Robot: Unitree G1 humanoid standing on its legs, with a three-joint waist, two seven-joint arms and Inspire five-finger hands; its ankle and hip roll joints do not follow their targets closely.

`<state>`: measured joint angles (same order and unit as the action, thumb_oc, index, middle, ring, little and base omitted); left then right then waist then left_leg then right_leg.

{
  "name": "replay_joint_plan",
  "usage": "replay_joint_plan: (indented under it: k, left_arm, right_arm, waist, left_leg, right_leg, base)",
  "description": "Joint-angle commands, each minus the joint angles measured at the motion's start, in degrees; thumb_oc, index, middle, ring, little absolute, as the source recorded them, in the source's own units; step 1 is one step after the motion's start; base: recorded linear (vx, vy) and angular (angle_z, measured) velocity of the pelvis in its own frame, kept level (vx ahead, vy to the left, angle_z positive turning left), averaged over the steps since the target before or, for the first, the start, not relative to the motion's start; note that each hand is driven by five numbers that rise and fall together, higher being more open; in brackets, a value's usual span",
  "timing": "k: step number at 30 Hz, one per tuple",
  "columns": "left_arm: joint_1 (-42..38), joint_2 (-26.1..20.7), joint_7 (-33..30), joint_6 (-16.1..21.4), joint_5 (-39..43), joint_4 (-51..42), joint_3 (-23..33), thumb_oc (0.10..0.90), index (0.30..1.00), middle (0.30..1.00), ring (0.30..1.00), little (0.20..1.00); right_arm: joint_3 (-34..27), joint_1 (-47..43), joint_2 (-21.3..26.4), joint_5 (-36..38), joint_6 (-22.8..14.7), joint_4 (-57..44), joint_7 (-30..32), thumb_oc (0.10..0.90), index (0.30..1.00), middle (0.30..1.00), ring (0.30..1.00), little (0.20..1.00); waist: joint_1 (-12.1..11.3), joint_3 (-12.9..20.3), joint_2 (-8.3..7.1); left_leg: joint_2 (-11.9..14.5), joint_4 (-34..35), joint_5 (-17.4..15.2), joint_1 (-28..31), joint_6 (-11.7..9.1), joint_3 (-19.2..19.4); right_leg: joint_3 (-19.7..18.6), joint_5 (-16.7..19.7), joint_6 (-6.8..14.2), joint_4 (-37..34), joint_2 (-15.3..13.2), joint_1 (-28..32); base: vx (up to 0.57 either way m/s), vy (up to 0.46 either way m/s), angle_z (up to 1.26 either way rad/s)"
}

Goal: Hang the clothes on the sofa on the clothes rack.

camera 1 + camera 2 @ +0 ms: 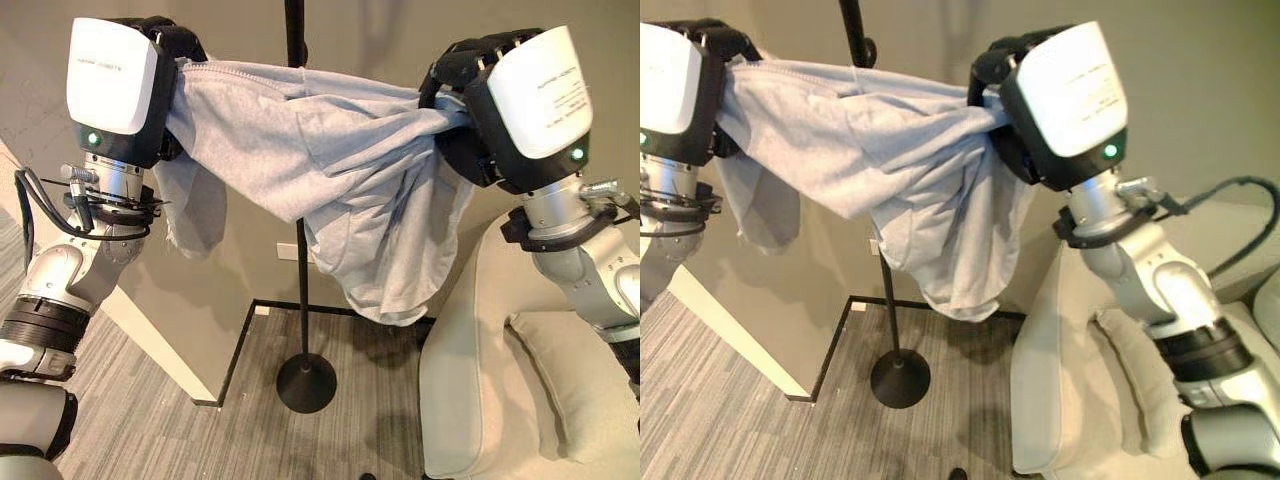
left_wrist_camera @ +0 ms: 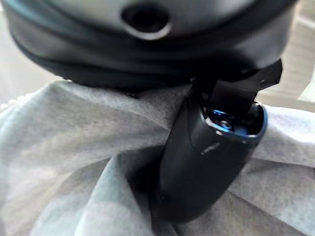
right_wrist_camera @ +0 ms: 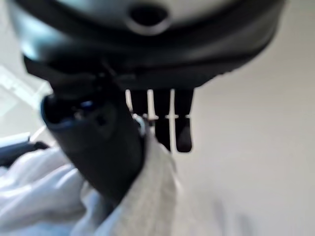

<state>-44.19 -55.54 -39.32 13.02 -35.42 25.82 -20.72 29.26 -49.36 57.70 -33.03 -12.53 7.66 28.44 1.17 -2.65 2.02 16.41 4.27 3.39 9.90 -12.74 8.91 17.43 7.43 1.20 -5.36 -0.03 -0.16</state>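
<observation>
A light grey sweatshirt hangs stretched between my two raised hands, its lower part sagging in folds. My left hand is shut on its left end; the thumb presses into the cloth. On the other end my right hand is shut, thumb on the cloth and fingers behind it. The black clothes rack pole rises behind the garment's middle, and its round base stands on the floor below. The cloth hides the pole's middle part.
The beige sofa with a cushion stands at the lower right, close to the rack's base. A wall is behind the rack, and a black strip edges the grey carpet. A pale wall corner juts in at left.
</observation>
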Motion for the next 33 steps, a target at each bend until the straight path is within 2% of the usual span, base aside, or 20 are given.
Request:
replay_joint_plan:
  k: [1, 5, 6, 7, 9, 12, 15, 16, 17, 18, 19, 20, 21, 22, 23, 24, 25, 26, 27, 33]
  left_arm:
    - [-2.94, -7.17, 0.83, -12.91, 8.22, 17.10, 8.20, 0.400, 0.300, 0.300, 0.300, 0.300]
    - [-8.83, -1.97, 2.51, -12.36, 10.73, 26.54, 0.16, 0.400, 0.300, 0.300, 0.300, 0.300]
    - [-9.10, -1.92, 2.46, -12.29, 10.80, 26.80, 0.01, 0.400, 0.300, 0.300, 0.300, 0.300]
    - [-12.10, -0.30, 3.00, -12.27, 12.01, 31.13, -2.62, 0.400, 0.300, 0.300, 0.300, 0.300]
    - [-12.47, 0.89, 3.27, -12.22, 12.59, 32.28, -3.07, 0.400, 0.300, 0.300, 0.300, 0.300]
    - [-9.90, 3.42, 3.93, -12.39, 13.29, 31.84, -1.22, 0.400, 0.300, 0.300, 0.300, 0.300]
    - [-1.32, 10.02, 3.91, -11.20, 16.67, 27.27, 5.27, 0.400, 0.300, 0.300, 0.300, 0.300]
    - [-1.03, 10.07, 3.94, -11.31, 16.60, 26.95, 5.24, 0.400, 0.300, 0.300, 0.300, 0.300]
    - [1.84, 12.35, 4.02, -10.78, 18.15, 24.10, 7.34, 0.400, 0.300, 0.300, 0.300, 0.300]
    - [6.35, 17.58, 3.78, -8.88, 23.28, 20.34, 11.19, 0.400, 0.300, 0.300, 0.300, 0.300]
    - [10.35, 24.32, 4.70, -5.17, 32.66, 15.10, 14.69, 0.400, 0.300, 0.300, 0.300, 0.300]
    - [14.23, 30.27, 6.31, -2.03, 43.26, 9.66, 17.28, 0.400, 0.300, 0.300, 0.300, 0.300]
    - [17.03, 37.16, 9.60, 2.10, 58.62, 4.03, 18.81, 0.400, 0.300, 0.300, 0.300, 0.300]
    - [18.34, 39.66, 11.12, 3.66, 65.10, 1.14, 18.66, 0.400, 0.300, 0.300, 0.300, 0.300]
    - [21.23, 44.46, 15.67, 4.59, 76.62, -4.34, 16.87, 0.400, 0.300, 0.300, 0.300, 0.300]
    - [22.64, 46.80, 18.12, 4.64, 82.35, -6.25, 15.00, 0.400, 0.300, 0.300, 0.300, 0.300]
    - [23.00, 48.24, 18.84, 4.54, 85.24, -6.73, 14.30, 0.522, 0.484, 0.484, 0.484, 0.484]
    - [23.88, 49.54, 19.34, 4.18, 86.08, -8.11, 13.09, 0.800, 0.900, 0.900, 0.900, 0.900]
    - [24.77, 49.99, 19.73, 3.66, 85.34, -8.96, 12.40, 0.800, 0.900, 0.900, 0.900, 0.900]
    - [28.80, 47.50, 21.24, 3.52, 80.16, -11.28, 13.95, 0.800, 0.900, 0.900, 0.900, 0.900]
  right_arm:
    - [-11.11, -0.11, 6.19, 7.44, 10.17, 15.83, 0.67, 0.400, 0.300, 0.300, 0.300, 0.300]
    - [-3.62, -8.09, 4.59, 9.81, 11.63, 26.32, 0.32, 0.400, 0.300, 0.300, 0.300, 0.300]
    - [-3.29, -8.50, 4.56, 9.88, 11.57, 26.62, 0.39, 0.400, 0.300, 0.300, 0.300, 0.300]
    - [-0.43, -11.79, 3.54, 11.29, 11.74, 30.65, 0.11, 0.400, 0.300, 0.300, 0.300, 0.300]
    - [0.06, -11.99, 2.93, 11.89, 11.72, 31.80, 0.04, 0.400, 0.300, 0.300, 0.300, 0.300]
    - [-2.14, -7.97, 1.38, 12.10, 12.06, 28.23, -1.41, 0.400, 0.300, 0.300, 0.300, 0.300]
    - [-9.78, 5.56, -3.85, 13.66, 10.89, 20.03, -2.56, 0.400, 0.300, 0.300, 0.300, 0.300]
    - [-10.30, 6.32, -3.79, 13.53, 11.04, 19.51, -2.70, 0.400, 0.300, 0.300, 0.300, 0.300]
    - [-12.06, 9.61, -5.37, 14.47, 10.49, 17.32, -3.18, 0.400, 0.300, 0.300, 0.300, 0.300]
    - [-14.16, 14.21, -9.67, 16.99, 9.04, 14.87, -3.34, 0.400, 0.300, 0.300, 0.300, 0.300]
    - [-14.31, 16.69, -13.51, 18.99, 7.81, 14.01, -3.71, 0.400, 0.300, 0.300, 0.300, 0.300]
    - [-14.39, 18.66, -17.71, 22.44, 6.60, 12.16, -4.25, 0.400, 0.300, 0.300, 0.300, 0.300]
    - [-13.56, 20.67, -22.63, 26.88, 5.37, 9.51, -6.31, 0.400, 0.300, 0.300, 0.300, 0.300]
    - [-13.37, 21.80, -25.04, 29.65, 4.85, 8.25, -6.81, 0.400, 0.300, 0.300, 0.300, 0.300]
    - [-12.65, 24.25, -30.25, 37.03, 3.48, 5.45, -9.63, 0.400, 0.300, 0.300, 0.300, 0.300]
    - [-11.47, 25.46, -35.24, 44.42, 2.13, 4.51, -12.25, 0.400, 0.300, 0.300, 0.300, 0.300]
    - [-10.44, 26.02, -37.97, 49.20, 1.49, 4.63, -13.50, 0.417, 0.326, 0.326, 0.326, 0.326]
    - [-8.88, 27.00, -40.89, 54.94, 0.89, 4.79, -15.30, 0.596, 0.594, 0.594, 0.594, 0.594]
    - [-7.75, 27.37, -42.03, 57.95, 0.77, 4.50, -16.45, 0.800, 0.900, 0.900, 0.900, 0.900]
    - [-9.21, 29.03, -37.27, 56.71, 0.38, 0.66, -20.34, 0.800, 0.900, 0.900, 0.900, 0.900]
  waist:
    - [-0.54, 4.72, -2.65]
    - [0.07, 3.91, -2.69]
    - [0.09, 3.92, -2.66]
    - [0.44, 3.22, -2.51]
    - [0.53, 2.84, -2.50]
    - [1.00, 1.97, -2.21]
    - [1.40, 1.38, -1.65]
    - [1.37, 1.66, -1.79]
    - [1.27, 1.53, -1.62]
    - [0.89, 1.38, -1.39]
    - [0.36, 1.02, -1.12]
    - [0.12, 0.88, -0.86]
    - [-0.20, 0.66, -0.40]
    - [-0.14, 0.83, -0.36]
    - [-0.23, 0.81, -0.09]
    - [-0.29, 0.93, 0.03]
    - [-0.35, 1.13, 0.05]
    - [-0.36, 1.41, 0.09]
    - [-0.40, 1.52, 0.05]
    - [-0.65, 2.27, -0.23]
  left_leg:
    - [0.60, -1.34, 4.56, 3.63, 0.64, 0.25]
    - [0.77, 0.38, 5.51, 2.24, 0.22, 0.62]
    - [0.77, 0.38, 5.53, 2.13, 0.22, 0.61]
    - [0.83, 0.73, 5.95, 0.77, -0.09, 0.80]
    - [0.96, 0.73, 6.31, 0.11, -0.23, 0.77]
    - [1.36, 0.73, 6.93, -1.46, -0.76, 1.19]
    - [2.12, 0.73, 7.20, -2.15, -1.23, 2.01]
    - [2.02, 0.73, 7.43, -2.43, -1.15, 1.88]
    - [2.14, 0.73, 7.41, -2.31, -1.23, 2.03]
    - [2.23, 0.73, 7.43, -1.96, -1.25, 2.06]
    - [2.39, 0.73, 7.34, -1.49, -1.32, 1.98]
    - [2.43, 0.73, 7.70, -1.50, -1.19, 1.76]
    - [2.59, 0.73, 7.74, -0.99, -1.17, 1.71]
    - [2.49, 0.73, 8.02, -1.26, -1.08, 1.50]
    - [2.53, 0.73, 8.17, -1.06, -1.01, 1.35]
    - [2.60, 0.73, 8.31, -0.73, -1.13, 1.31]
    - [2.61, 0.73, 8.31, -0.57, -1.16, 1.30]
    - [2.62, 0.73, 8.25, -0.38, -1.21, 1.19]
    - [2.53, 0.73, 8.09, -0.22, -1.26, 1.25]
    - [2.58, 0.73, 8.04, 0.39, -1.42, 1.87]
  right_leg:
    - [-0.23, -5.37, 5.59, 0.36, -4.69, 1.46]
    - [-0.47, -4.81, 6.04, 0.36, -4.92, -0.66]
    - [-0.46, -4.79, 6.03, 0.36, -4.93, -0.76]
    - [-0.39, -4.37, 6.21, 0.36, -5.14, -2.16]
    - [-0.23, -4.24, 6.28, 0.36, -5.30, -2.65]
    - [0.25, -4.28, 6.26, 0.36, -5.60, -3.57]
    - [1.24, -5.01, 6.00, 0.36, -5.62, -3.35]
    - [1.33, -4.79, 5.96, 0.36, -5.74, -3.55]
    - [1.44, -5.04, 5.84, 0.36, -5.69, -3.21]
    - [1.69, -5.47, 5.51, 0.36, -5.54, -2.41]
    - [1.80, -5.95, 5.25, 0.36, -5.45, -1.66]
    - [2.12, -5.93, 4.95, 0.36, -5.57, -1.35]
    - [2.34, -6.31, 4.69, 0.36, -5.46, -0.64]
    - [2.51, -6.17, 4.57, 0.36, -5.58, -0.67]
    - [2.66, -6.15, 4.46, 0.36, -5.61, -0.31]
    - [2.71, -6.14, 4.41, 0.36, -5.58, 0.12]
    - [2.72, -6.16, 4.39, 0.36, -5.60, 0.33]
    - [2.76, -6.15, 4.34, 0.36, -5.63, 0.56]
    - [2.64, -6.07, 4.27, 0.36, -5.67, 0.64]
    - [2.71, -6.04, 4.44, 0.36, -5.68, 1.22]
  base:
    - [0.01, 0.009, 0.25]
    - [-0.03, 0.009, 0.10]
    - [-0.10, 0.001, -0.12]
    - [-0.11, -0.001, -0.05]
    - [-0.11, -0.006, 0.01]
    - [-0.06, -0.011, 0.05]
    - [-0.04, -0.021, 0.11]
    - [0.00, -0.011, 0.10]
    - [0.00, -0.020, 0.06]
    - [0.01, -0.026, 0.20]
    - [-0.01, -0.023, 0.25]
    - [-0.01, -0.002, 0.21]
    - [-0.03, 0.009, 0.08]
    - [-0.01, 0.022, 0.05]
    - [0.00, 0.019, 0.12]
    - [0.02, 0.019, 0.12]
    - [0.03, 0.016, 0.16]
    - [0.01, 0.017, 0.11]
    - [0.02, 0.021, 0.08]
    - [0.00, 0.000, 0.00]
